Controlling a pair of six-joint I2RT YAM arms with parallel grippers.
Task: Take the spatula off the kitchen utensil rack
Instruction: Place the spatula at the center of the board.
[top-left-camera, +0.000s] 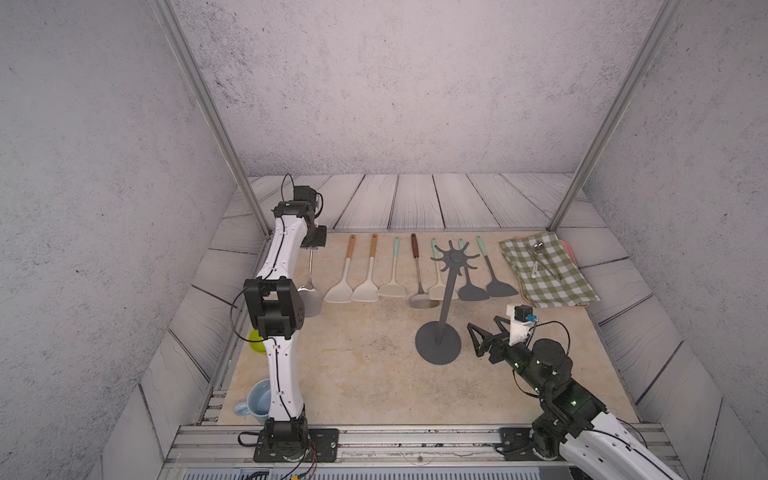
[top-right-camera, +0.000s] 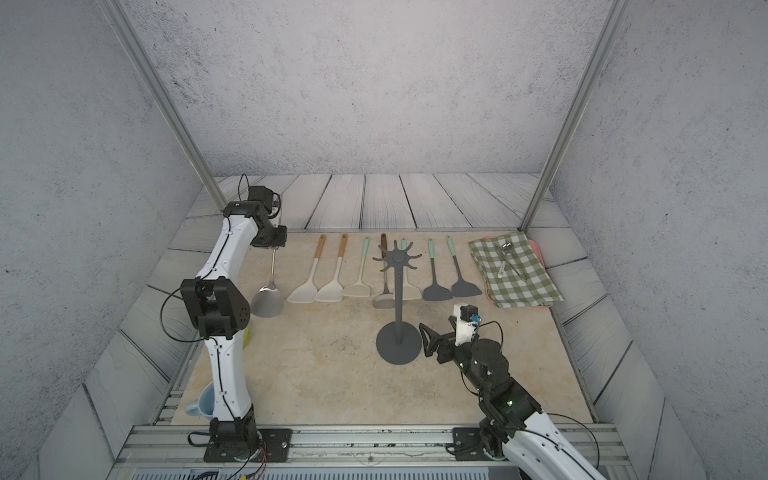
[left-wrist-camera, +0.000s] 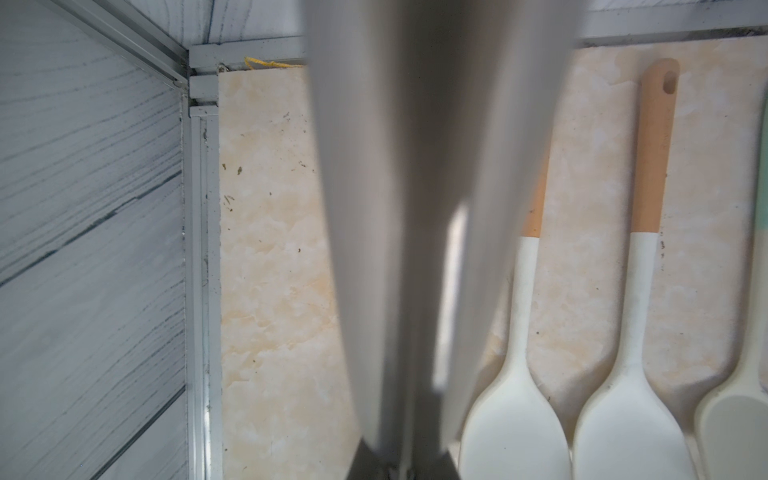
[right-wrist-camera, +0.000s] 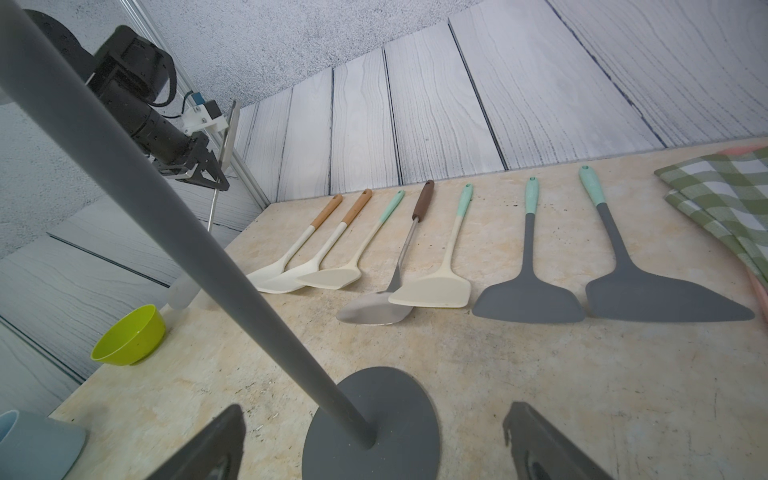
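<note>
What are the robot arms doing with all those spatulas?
The left fingers are shut on the handle of a metal spatula, which hangs blade down at the left end of the table. The rack stands in the middle with nothing on its hooks. The right fingers are open just to the right of the rack's pole, holding nothing. Seven more spatulas lie in a row on the table behind the rack.
</note>
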